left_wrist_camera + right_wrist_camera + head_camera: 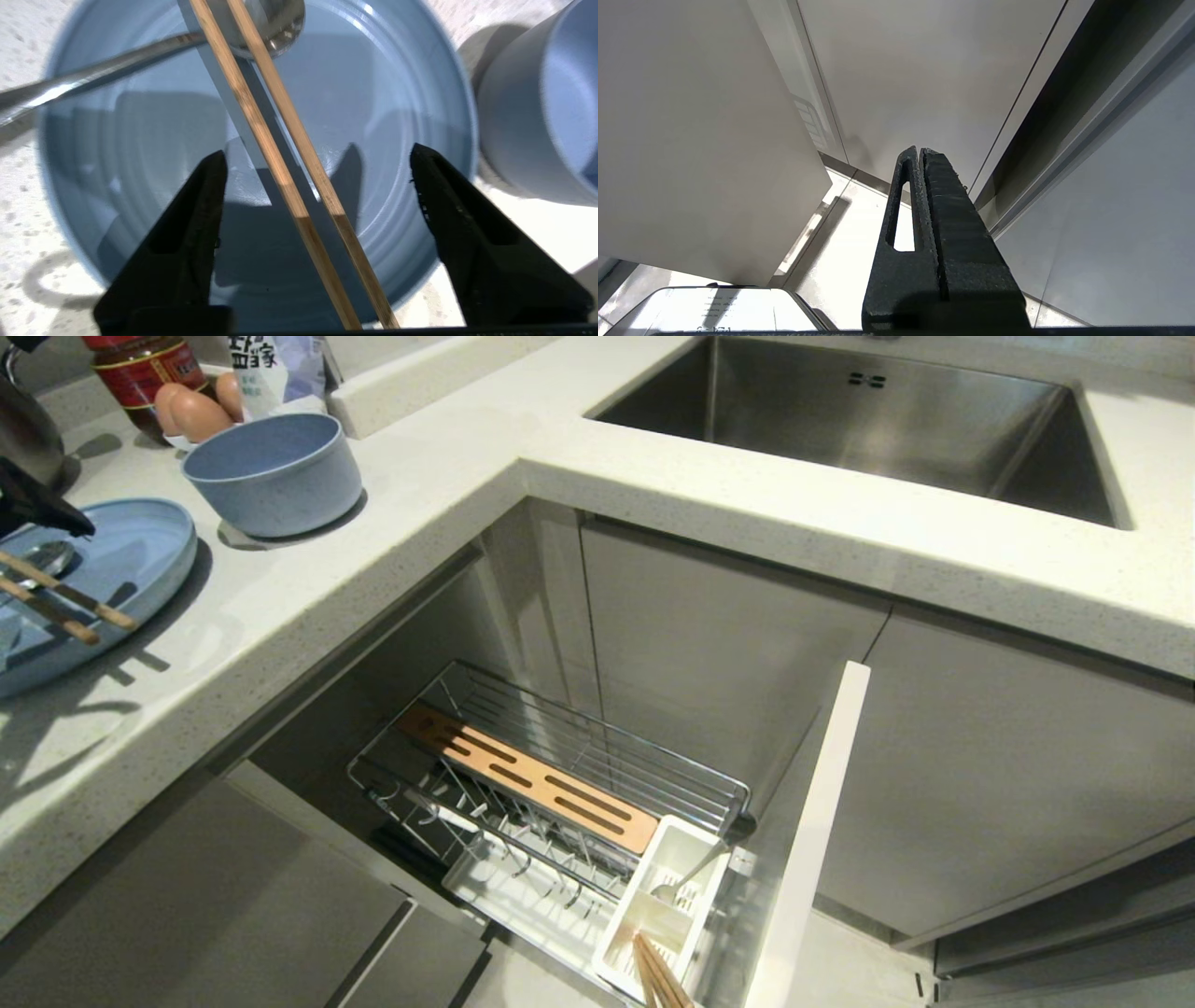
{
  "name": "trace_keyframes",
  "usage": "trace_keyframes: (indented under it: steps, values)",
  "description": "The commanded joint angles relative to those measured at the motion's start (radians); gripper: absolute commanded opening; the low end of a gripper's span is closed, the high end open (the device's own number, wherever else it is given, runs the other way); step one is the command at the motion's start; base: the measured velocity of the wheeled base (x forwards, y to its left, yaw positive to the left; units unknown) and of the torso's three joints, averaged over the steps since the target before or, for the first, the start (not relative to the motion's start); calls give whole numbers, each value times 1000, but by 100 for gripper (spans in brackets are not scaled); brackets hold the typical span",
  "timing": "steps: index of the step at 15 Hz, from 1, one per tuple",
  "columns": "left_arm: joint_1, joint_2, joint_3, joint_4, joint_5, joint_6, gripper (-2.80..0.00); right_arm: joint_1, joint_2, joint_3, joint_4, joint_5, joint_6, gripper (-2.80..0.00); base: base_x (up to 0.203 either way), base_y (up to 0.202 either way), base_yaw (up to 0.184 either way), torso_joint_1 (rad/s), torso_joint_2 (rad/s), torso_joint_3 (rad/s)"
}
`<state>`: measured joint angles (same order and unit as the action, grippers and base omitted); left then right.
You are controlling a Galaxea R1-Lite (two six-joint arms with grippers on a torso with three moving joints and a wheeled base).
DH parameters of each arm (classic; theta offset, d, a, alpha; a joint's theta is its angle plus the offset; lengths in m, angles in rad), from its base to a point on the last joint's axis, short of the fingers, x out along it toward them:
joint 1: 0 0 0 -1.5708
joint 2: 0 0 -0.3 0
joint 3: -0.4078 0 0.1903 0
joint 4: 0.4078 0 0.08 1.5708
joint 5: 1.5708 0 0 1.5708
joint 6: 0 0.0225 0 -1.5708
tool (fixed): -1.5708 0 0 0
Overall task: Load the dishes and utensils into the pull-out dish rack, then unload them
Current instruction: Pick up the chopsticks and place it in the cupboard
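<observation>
Head view first: the light-blue plate point(140, 555) sits on the white table point(448, 504) at the far left, with a pair of chopsticks point(65, 597) lying across it and a silver spoon point(42, 558) tucked next to them. The matching blue bowl point(273, 471) is just beside the plate, closer to the corner, with some eggs point(196, 413) and a red-labelled jar point(140, 369) behind it. Down below, the pull-out dish rack point(560, 784) is slid out from the grey cabinet; no dishes in its wire slots, but the white caddy point(665, 896) at its end holds another pair of chopsticks point(661, 975) and a metal spoon point(686, 879). The steel sink point(868, 425) is up top right.

Left wrist view: the left gripper point(317, 158) hangs right over the plate point(117, 154), fingers spread wide, with the chopsticks point(280, 168) running between them and touching neither one. The spoon point(103, 74) lies across the plate, the bowl point(542, 102) off to the side.

Right wrist view: the right gripper point(920, 154) is parked down low by the cabinet fronts, fingers pressed together, nothing in them.
</observation>
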<state>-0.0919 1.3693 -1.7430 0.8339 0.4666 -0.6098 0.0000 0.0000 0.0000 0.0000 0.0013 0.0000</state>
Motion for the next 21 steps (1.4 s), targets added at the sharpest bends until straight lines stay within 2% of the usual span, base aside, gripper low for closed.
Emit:
trace_keyframes:
  steps: [1, 18, 19, 21]
  values:
    - [-1, 22, 2, 13, 2, -4, 0, 0, 0, 0, 0, 0, 0, -280, 0, 0, 0, 0, 0, 0]
    - [-18, 63, 3, 14, 0, -16, 0, 0, 0, 0, 0, 0, 0, -280, 0, 0, 0, 0, 0, 0]
    - [-20, 64, 3, 14, 0, -16, -280, 0, 0, 0, 0, 0, 0, -280, 0, 0, 0, 0, 0, 0]
    - [-23, 64, 2, 14, 0, -16, -280, 0, 0, 0, 0, 0, 0, -280, 0, 0, 0, 0, 0, 0]
